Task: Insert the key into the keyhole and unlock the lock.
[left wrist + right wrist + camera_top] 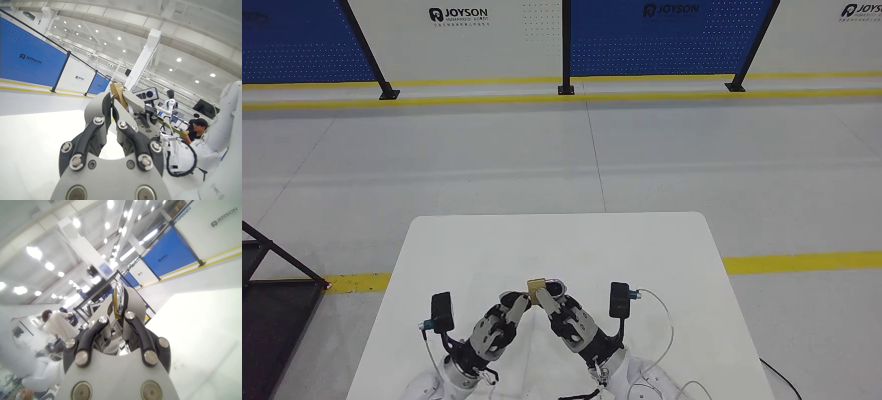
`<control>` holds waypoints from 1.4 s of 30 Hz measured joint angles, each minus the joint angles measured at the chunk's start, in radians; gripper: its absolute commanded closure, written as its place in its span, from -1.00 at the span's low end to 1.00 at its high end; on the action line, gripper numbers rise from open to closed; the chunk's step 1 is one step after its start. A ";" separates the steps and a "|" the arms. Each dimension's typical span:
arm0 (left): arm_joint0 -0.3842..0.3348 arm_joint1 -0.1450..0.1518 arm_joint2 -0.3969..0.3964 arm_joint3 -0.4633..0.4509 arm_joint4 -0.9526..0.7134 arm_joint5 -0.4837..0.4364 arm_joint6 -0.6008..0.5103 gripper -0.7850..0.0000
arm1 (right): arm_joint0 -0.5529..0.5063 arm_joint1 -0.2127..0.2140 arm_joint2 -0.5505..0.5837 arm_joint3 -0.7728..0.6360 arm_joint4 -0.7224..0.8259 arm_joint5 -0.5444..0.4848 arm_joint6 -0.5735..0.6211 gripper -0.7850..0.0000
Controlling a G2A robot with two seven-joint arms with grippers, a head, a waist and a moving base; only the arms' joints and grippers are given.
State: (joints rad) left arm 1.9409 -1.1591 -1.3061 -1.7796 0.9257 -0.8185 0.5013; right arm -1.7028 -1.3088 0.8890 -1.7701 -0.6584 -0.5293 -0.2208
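A brass padlock (537, 287) with a chrome shackle (119, 298) hangs above the near middle of the white table (542, 235). My right gripper (554, 299) is shut on it, and the shackle shows between its fingers (132, 298) in the right wrist view. My left gripper (521, 301) comes in from the other side and is shut on the key, whose small metal ring (112, 96) peeks out between the dark pads (106, 106). In the left wrist view the lock's brass body (118, 92) sits right at the left fingertips. The key's blade and the keyhole are hidden.
The table top around and beyond the grippers is bare white. A black metal frame (272, 268) stands off the table's left side. Blue and white barrier panels (662, 35) line the far floor.
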 measured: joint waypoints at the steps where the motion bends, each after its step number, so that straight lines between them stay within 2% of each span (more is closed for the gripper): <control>1: -0.002 -0.001 0.000 0.002 0.028 0.009 0.020 1.00 | 0.000 0.000 0.000 0.000 0.001 0.001 0.001 1.00; 8: -0.010 -0.008 0.016 0.026 0.267 0.109 0.212 1.00 | 0.001 0.001 -0.001 -0.002 0.008 0.007 0.006 1.00; 21: -0.059 -0.017 0.060 0.107 0.601 0.427 0.500 1.00 | 0.004 0.003 -0.001 -0.004 0.016 0.012 0.021 1.00; 30: -0.089 -0.019 0.077 0.149 0.720 0.616 0.587 1.00 | 0.004 0.005 -0.001 -0.007 0.024 0.013 0.038 1.00; 36: -0.107 -0.020 0.083 0.169 0.772 0.698 0.619 1.00 | 0.003 0.007 0.000 -0.010 0.026 0.014 0.045 1.00; 42: -0.121 -0.019 0.087 0.184 0.793 0.741 0.645 1.00 | 0.003 0.008 0.000 -0.012 0.029 0.014 0.050 1.00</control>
State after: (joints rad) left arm 1.8201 -1.1785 -1.2195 -1.5952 1.7185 -0.0771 1.1464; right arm -1.6999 -1.3005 0.8889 -1.7822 -0.6291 -0.5156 -0.1709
